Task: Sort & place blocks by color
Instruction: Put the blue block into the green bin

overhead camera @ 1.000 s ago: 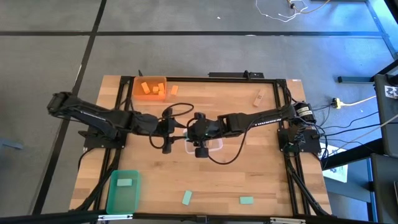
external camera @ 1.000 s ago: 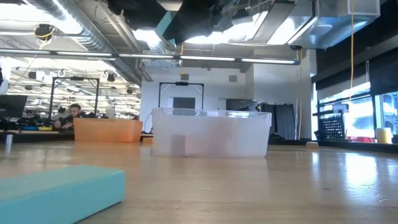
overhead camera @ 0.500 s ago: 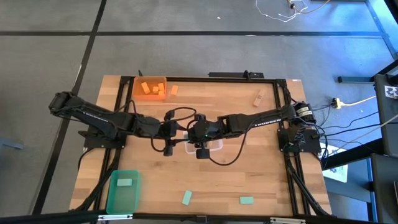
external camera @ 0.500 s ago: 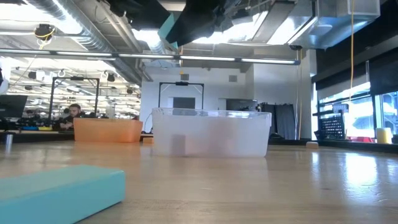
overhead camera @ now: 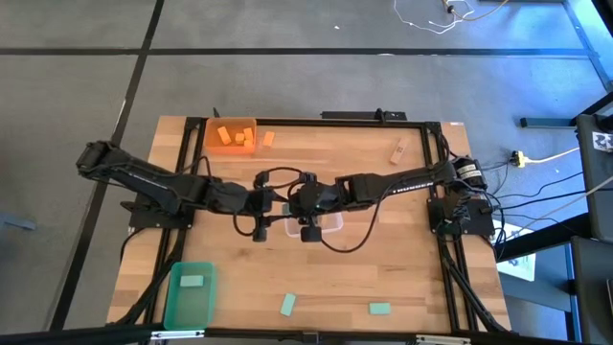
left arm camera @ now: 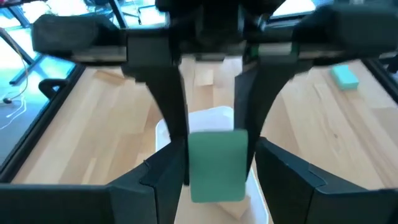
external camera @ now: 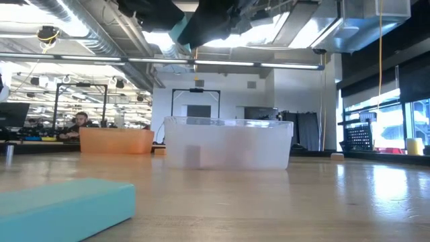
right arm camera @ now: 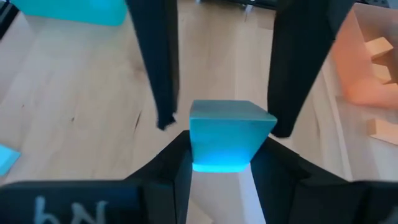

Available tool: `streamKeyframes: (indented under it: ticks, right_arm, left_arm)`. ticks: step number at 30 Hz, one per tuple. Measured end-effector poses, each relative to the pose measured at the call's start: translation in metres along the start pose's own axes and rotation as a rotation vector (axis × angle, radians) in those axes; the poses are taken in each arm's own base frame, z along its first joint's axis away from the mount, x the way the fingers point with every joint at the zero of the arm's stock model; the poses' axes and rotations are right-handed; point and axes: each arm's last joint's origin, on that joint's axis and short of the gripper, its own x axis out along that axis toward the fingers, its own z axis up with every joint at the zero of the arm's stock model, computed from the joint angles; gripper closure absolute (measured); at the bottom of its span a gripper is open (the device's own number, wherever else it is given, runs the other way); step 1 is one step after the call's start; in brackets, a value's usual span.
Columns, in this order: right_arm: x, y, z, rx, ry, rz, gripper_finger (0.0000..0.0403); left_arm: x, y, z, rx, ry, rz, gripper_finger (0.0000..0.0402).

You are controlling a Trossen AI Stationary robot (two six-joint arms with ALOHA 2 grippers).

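A mint green block (right arm camera: 230,140) hangs in the air above the clear bin (overhead camera: 330,228) at the table's middle. It also shows in the left wrist view (left arm camera: 217,163) and high up in the low view (external camera: 179,30). My right gripper (right arm camera: 229,148) is shut on it. My left gripper (left arm camera: 219,157) faces it from the table's left and is open; its fingers (right arm camera: 160,74) stand on either side of the block without plainly touching it. In the high view the two grippers meet, left (overhead camera: 274,201) and right (overhead camera: 295,201). My right gripper pinches the mint green block between its two fingers, on two opposite side faces (right arm camera: 198,155). The fingers (left arm camera: 177,106) slant down from the table's right side. The block is lifted clear, over the clear bin.
The orange bin (overhead camera: 231,134) with orange blocks stands at the far left, with one orange block (overhead camera: 267,139) beside it. A tan block (overhead camera: 397,150) lies far right. The green bin (overhead camera: 190,297) stands near left, holding a green block (overhead camera: 192,281). Two green blocks (overhead camera: 287,305) (overhead camera: 380,309) lie near the front edge.
My left gripper has barely moved, still beside my right gripper, and its fingers now stand around the held block. The block has stayed aloft over the clear bin.
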Motion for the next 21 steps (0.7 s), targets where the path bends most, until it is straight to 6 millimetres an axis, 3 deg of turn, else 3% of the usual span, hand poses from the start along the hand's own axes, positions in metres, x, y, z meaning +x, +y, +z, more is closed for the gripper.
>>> streamKeyframes:
  ticks: [21]
  right_arm:
    - [0.001,0.001,-0.002,-0.007,0.012,0.005,0.0273]
  left_arm:
    - [0.012,-0.001,-0.007,0.009,0.034,0.043,0.0219]
